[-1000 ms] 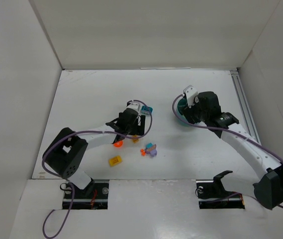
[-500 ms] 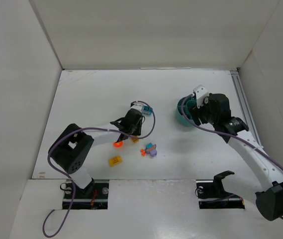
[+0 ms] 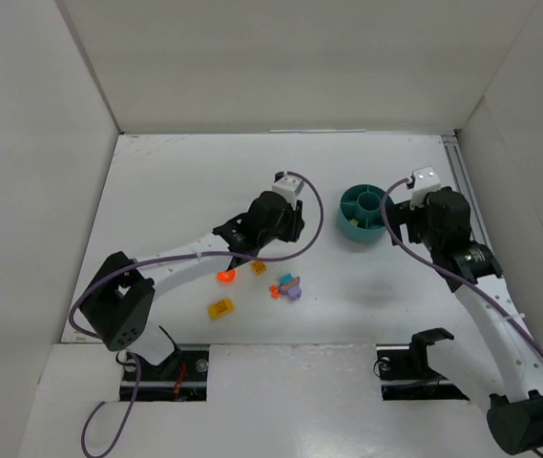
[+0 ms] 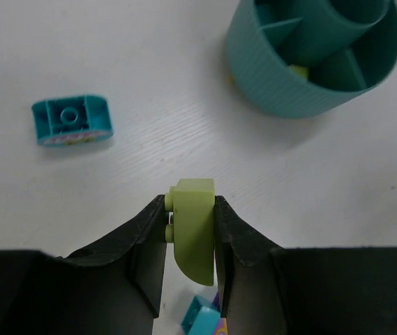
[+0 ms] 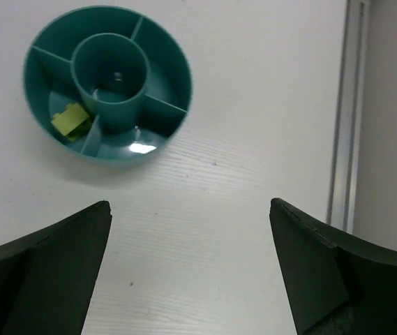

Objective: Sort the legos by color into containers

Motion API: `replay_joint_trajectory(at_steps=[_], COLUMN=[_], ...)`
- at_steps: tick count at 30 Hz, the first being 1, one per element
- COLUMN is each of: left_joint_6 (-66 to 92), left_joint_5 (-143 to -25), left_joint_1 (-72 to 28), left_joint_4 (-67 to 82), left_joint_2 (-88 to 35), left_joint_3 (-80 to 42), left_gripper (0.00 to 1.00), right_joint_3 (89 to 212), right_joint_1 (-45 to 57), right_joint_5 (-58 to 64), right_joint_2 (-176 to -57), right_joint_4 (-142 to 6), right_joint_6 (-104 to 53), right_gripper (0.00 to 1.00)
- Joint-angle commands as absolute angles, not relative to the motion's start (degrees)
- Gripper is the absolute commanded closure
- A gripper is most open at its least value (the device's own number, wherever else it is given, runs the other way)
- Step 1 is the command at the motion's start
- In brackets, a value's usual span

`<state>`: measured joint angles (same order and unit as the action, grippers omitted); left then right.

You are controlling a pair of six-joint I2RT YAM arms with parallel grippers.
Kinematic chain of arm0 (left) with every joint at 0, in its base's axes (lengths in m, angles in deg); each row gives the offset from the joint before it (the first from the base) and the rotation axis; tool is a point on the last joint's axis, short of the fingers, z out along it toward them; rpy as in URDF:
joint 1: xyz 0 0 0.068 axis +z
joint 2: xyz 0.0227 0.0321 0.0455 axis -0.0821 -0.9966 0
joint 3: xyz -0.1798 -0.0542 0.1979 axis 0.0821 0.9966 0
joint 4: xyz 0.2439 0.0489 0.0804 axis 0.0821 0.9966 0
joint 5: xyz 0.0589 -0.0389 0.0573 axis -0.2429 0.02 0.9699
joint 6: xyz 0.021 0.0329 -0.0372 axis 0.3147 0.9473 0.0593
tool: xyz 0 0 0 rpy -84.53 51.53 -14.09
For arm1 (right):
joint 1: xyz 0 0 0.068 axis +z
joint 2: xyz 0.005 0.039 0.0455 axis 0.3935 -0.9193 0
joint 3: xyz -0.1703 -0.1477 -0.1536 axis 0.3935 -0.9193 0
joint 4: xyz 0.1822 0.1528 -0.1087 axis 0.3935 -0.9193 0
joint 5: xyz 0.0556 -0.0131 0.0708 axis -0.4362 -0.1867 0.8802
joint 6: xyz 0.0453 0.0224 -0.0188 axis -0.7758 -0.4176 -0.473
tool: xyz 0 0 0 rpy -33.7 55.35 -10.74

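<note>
My left gripper (image 4: 192, 213) pinched a yellow-green brick (image 4: 194, 234) above mid-desk, short of the teal bowl (image 4: 289, 91) toward the far right corner. I judged it should release only over the compartment holding the matching brick (image 5: 69, 120). My right gripper (image 5: 188, 244) hung wide open beside the bowl.

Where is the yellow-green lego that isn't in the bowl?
Left wrist view: the yellow-green lego sits clamped in the left claw, with the teal bowl ahead at upper right and a teal lego at upper left.
</note>
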<state>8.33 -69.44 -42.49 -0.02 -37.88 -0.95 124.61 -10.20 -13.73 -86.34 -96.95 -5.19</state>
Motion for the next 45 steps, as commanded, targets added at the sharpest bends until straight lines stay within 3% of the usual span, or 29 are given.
replay_joint_trajectory(at_steps=[1,15,35,38,40,45], left_joint_6=[10.8,11.3,2.9,2.1,1.5,1.5], left_joint_5=[-74.3,-77.8,-66.8,-66.8,-66.8,-68.5], left_joint_1=[-42.7,-47.1,-48.9,-48.9,-48.9,-48.9], left_joint_4=[-4.3,-1.7,-7.9,-8.9,-9.4,-8.9], left_joint_2=[-36.7,-56.7,-66.1,-66.1,-66.7,-66.7], left_joint_3=[-6.0,-31.3,-36.3,-35.7,-35.7,-35.7], left_gripper=[0.92,0.89,0.85,0.8,0.7,0.55], right_joint_3=[124.2,125.0,124.4,124.4,124.4,124.4], right_joint_1=[-12.4,-17.1,-17.1,-17.1,-17.1,-17.1], right_joint_5=[-19.9,-21.0,-14.9,-14.9,-14.9,-14.9], right_joint_2=[-82.9,-80.7,-80.7,-80.7,-80.7,-80.7], right_joint_4=[-100.1,-103.9,-103.3,-103.3,-103.3,-103.3], right_joint_6=[-10.5,-12.0,-6.6,-6.6,-6.6,-6.6], right_gripper=[0.0,0.0,0.0,0.0,0.0,0.0])
